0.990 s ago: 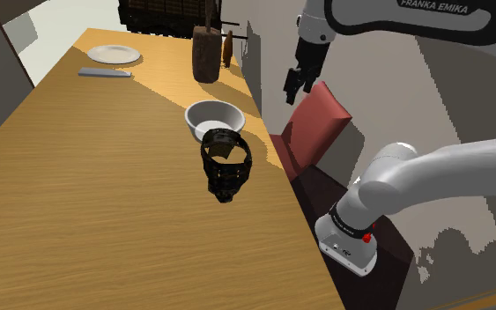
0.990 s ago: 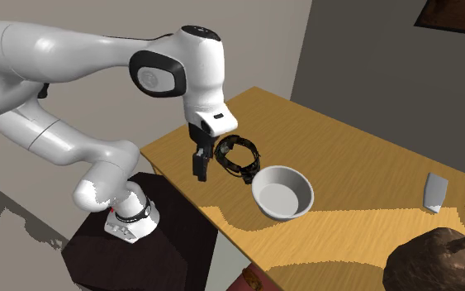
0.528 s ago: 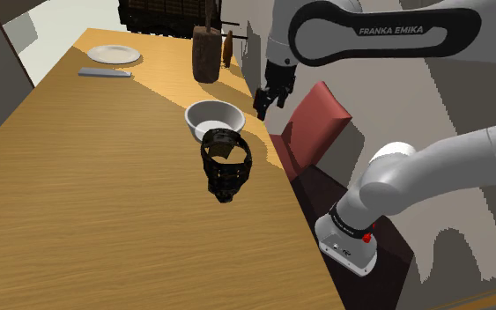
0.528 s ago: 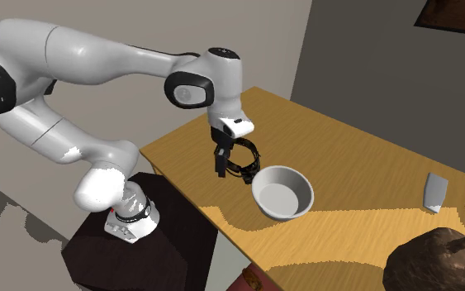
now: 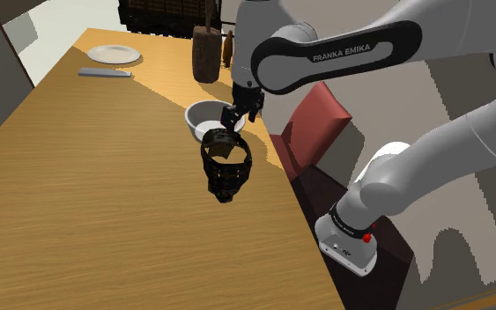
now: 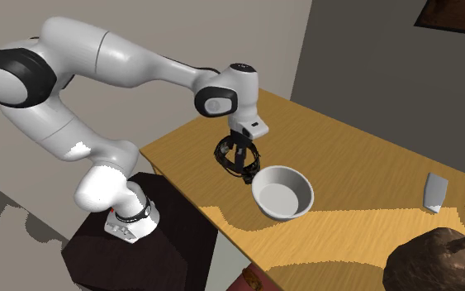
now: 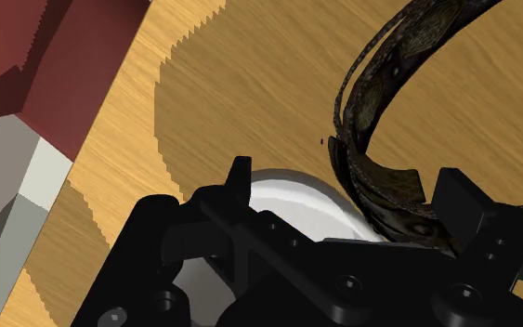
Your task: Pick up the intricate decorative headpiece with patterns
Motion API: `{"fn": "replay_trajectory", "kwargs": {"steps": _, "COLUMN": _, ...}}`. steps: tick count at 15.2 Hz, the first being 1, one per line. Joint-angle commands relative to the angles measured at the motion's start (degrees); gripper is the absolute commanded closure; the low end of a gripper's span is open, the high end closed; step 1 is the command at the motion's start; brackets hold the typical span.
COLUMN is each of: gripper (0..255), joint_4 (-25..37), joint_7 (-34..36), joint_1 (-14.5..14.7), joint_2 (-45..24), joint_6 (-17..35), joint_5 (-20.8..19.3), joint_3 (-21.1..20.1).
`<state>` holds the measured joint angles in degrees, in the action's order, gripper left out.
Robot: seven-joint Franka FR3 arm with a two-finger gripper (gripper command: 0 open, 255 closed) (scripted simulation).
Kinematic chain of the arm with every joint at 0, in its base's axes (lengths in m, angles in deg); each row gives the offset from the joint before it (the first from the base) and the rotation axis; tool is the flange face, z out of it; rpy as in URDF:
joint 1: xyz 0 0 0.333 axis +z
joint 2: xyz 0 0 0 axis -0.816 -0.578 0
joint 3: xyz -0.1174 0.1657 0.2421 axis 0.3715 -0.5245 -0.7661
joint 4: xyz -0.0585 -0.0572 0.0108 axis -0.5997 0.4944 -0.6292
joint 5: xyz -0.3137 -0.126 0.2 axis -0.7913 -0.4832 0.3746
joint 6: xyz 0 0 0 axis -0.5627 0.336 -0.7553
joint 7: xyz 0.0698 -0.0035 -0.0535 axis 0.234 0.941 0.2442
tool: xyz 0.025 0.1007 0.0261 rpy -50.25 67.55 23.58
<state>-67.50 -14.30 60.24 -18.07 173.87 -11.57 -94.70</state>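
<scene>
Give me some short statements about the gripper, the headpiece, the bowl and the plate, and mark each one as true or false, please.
1. The gripper has its fingers apart. True.
2. The headpiece is lifted off the table. False: it lies on the wood, and the fingers do not clasp it.
3. The white bowl stands right beside the headpiece. True.
4. The plate touches the bowl. False: it lies far from the bowl, at the table's other end.
5. The headpiece is white. False: it is black.
</scene>
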Motion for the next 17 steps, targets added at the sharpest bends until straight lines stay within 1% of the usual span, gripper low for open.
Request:
{"fn": "replay_trajectory", "kwargs": {"steps": 1, "gripper": 0, "joint_4": -0.20, "joint_7": 0.85, "joint_1": 0.06, "joint_2": -1.15, "joint_6": 1.51, "joint_5": -0.12, "joint_3": -0.56}}
{"fn": "replay_trajectory", "kwargs": {"steps": 7, "gripper": 0, "joint_4": -3.50, "joint_7": 1.74, "joint_1": -0.12, "joint_2": -3.42, "joint_6": 6.99, "joint_5": -0.66, "joint_3": -1.15}}
{"fn": "replay_trajectory", "kwargs": {"steps": 9, "gripper": 0, "joint_4": -3.50, "joint_7": 1.74, "joint_1": -0.11, "joint_2": -3.41, "joint_6": 6.99, "joint_5": -0.66, "joint_3": -1.15}}
{"fn": "replay_trajectory", "kwargs": {"steps": 10, "gripper": 255, "joint_4": -3.53, "joint_7": 1.69, "joint_1": -0.13, "joint_2": -3.37, "joint_6": 6.98, "joint_5": -0.65, "joint_3": -1.12}}
{"fn": "replay_trajectory", "kwargs": {"steps": 17, "gripper": 255, "joint_4": -3.49, "joint_7": 1.73, "joint_1": -0.12, "joint_2": -3.41, "joint_6": 6.98, "joint_5": -0.66, "joint_3": -1.15}}
